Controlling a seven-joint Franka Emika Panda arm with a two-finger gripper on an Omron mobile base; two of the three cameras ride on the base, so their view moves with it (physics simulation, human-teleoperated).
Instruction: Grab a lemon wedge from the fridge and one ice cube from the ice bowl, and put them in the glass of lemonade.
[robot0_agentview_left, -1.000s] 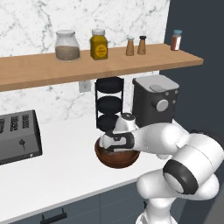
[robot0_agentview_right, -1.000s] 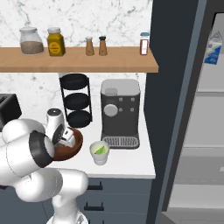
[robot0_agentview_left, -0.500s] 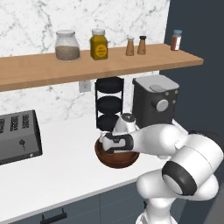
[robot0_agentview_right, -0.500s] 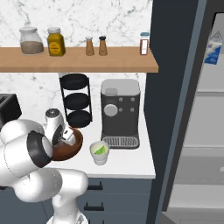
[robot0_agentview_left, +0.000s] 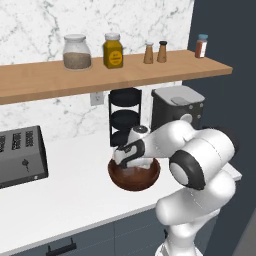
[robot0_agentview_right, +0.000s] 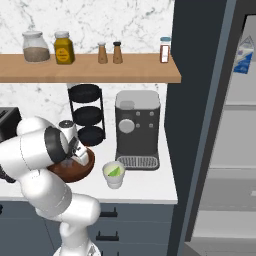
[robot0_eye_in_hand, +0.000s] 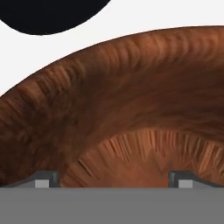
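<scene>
My gripper (robot0_eye_in_hand: 113, 177) reaches down into the ice bowl (robot0_agentview_left: 135, 176), a wide reddish-brown wooden bowl on the white counter. Its two fingertips (robot0_eye_in_hand: 46, 179) stand wide apart and open, close to the ribbed wooden bottom (robot0_eye_in_hand: 144, 148), with nothing between them. The ice cube is hidden. From the right base view the hand (robot0_agentview_right: 75, 156) covers the ice bowl (robot0_agentview_right: 82, 169). Right of the bowl stands the glass of lemonade (robot0_agentview_right: 114, 175), with the yellow-green lemon wedge (robot0_agentview_right: 116, 171) lying in it. The fridge (robot0_agentview_right: 200, 125) stands open at the right, its pale shelves showing.
A grey coffee machine (robot0_agentview_right: 137, 130) stands behind the glass, and a black three-tier rack (robot0_agentview_right: 86, 114) behind the bowl. A toaster (robot0_agentview_left: 17, 157) sits at the left. A wooden shelf (robot0_agentview_left: 115, 75) above carries jars and shakers. A carton (robot0_agentview_right: 242, 55) sits in the fridge.
The hand has shifted only slightly inside the bowl, with the fingers still spread. Nothing else has moved.
</scene>
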